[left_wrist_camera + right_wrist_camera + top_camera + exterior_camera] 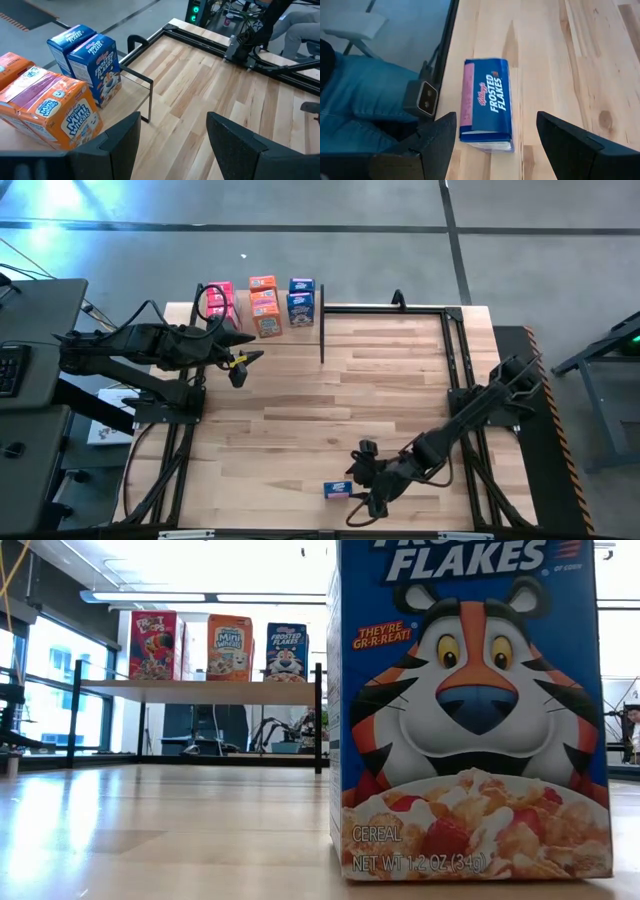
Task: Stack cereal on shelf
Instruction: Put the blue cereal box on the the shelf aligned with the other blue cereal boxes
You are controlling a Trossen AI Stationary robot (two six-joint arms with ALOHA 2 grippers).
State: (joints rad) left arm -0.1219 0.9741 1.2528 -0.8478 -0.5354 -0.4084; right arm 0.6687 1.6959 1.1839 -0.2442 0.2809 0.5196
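Several cereal boxes stand in rows on the shelf (322, 330) at the table's far left: pink-red (218, 300), orange (264, 308) and blue (301, 300). They rest on the shelf board (125, 92) on their bottoms. My left gripper (172, 125) hovers open just in front of the shelf (200, 692), touching nothing. One more blue cereal box (337, 490) stands upright on the tabletop near the front edge and fills the low view (470, 710). My right gripper (360, 495) is open above and just right of it, its fingers higher than the box (487, 105) without touching.
Black frame rails (455, 350) run along the table's right side and far edge. A small camera (420, 97) sits at the front edge beside the lone box, with a person's legs (365, 95) just beyond. Bare plank tabletop (360, 390) lies between the two arms.
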